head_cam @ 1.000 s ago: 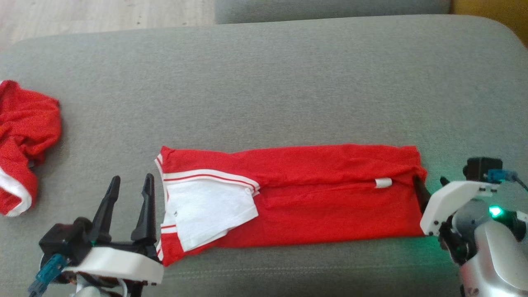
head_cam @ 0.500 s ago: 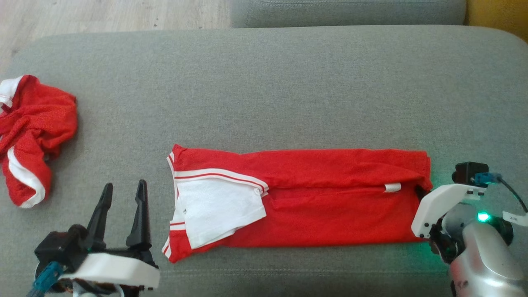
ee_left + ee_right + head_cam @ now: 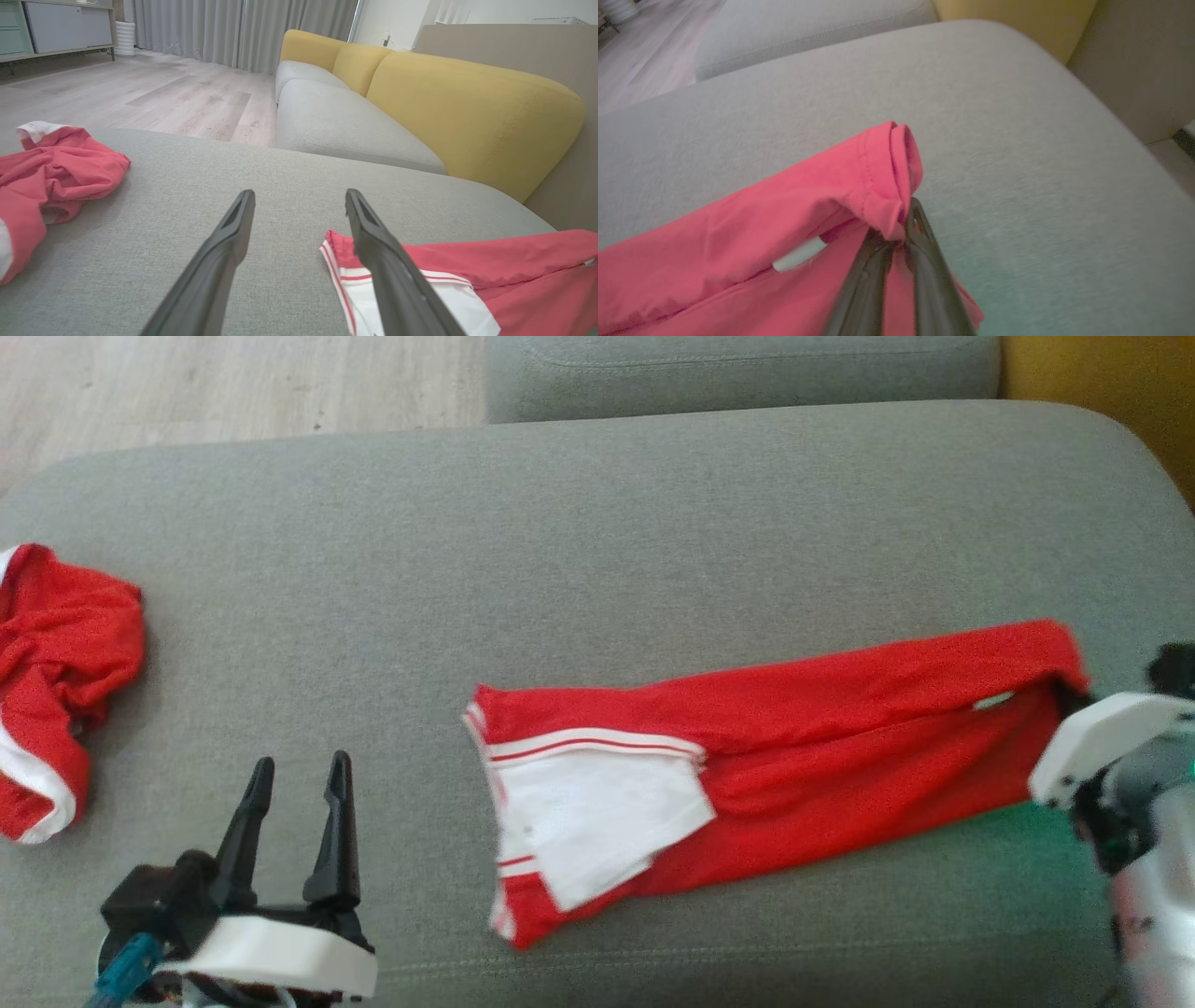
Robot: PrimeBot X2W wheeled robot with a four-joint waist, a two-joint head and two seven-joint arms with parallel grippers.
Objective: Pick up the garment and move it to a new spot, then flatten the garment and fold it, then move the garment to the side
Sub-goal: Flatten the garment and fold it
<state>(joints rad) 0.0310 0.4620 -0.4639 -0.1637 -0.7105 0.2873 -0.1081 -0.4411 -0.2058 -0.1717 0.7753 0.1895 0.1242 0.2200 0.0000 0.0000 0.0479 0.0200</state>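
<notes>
I see a broad grey cushion [image 3: 597,541] with rounded corners carrying everything. A folded red garment [image 3: 840,747] lies across its near right part, slanted, with the white-striped end toward the middle and the other end by the right edge. A crumpled red garment [image 3: 65,653] with white trim sits at the left edge, well apart

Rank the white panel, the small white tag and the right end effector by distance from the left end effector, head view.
1. White panel, close on the left end effector's right.
2. White tag, near the garment's far right end.
3. Right end effector, gripping that end.
</notes>
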